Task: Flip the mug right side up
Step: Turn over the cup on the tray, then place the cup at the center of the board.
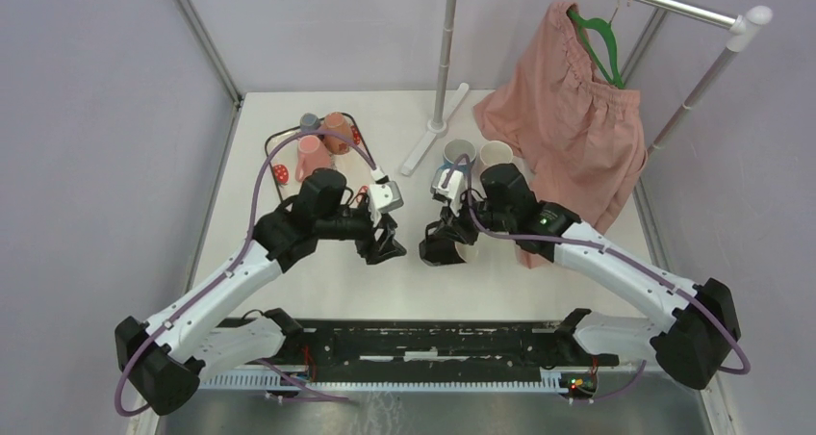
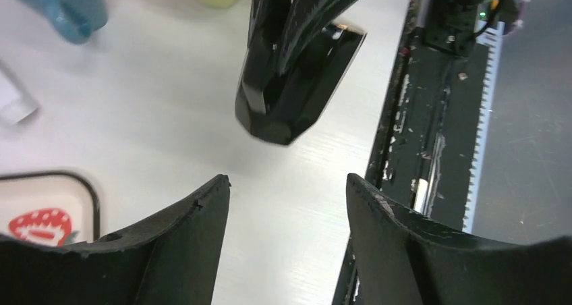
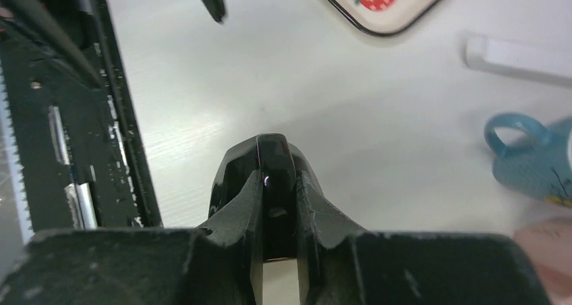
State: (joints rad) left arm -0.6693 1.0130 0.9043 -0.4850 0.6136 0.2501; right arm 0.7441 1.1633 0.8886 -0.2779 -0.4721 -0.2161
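Mug [image 2: 303, 89], black w/ cream inside, hangs tilted in the right gripper [image 3: 275, 183], right of the strawberry-print tray [image 3: 411, 3] and nearer the arm bases than it; fingers pinched tight on a thin black part of the mug, wall or handle can't tell; whether the mug's low end touches the table [image 1: 318, 281] can't tell either.

Left gripper [image 2: 287, 182] sits between tray and mug, jaws spread wide w/ nothing in them, mug just beyond its tips and apart from them.

Pink cups [image 1: 310, 156] stand on the tray itself; blue mug [image 1: 454, 154] and a mug w/ white inside [image 1: 496, 154] stand side by side well right of the tray, at abt the same depth on the table, farther back than the held mug; pink garment [image 1: 568, 117] on a green hanger [image 1: 601, 36] hangs farther right again, at the table's far-right corner from the tray.
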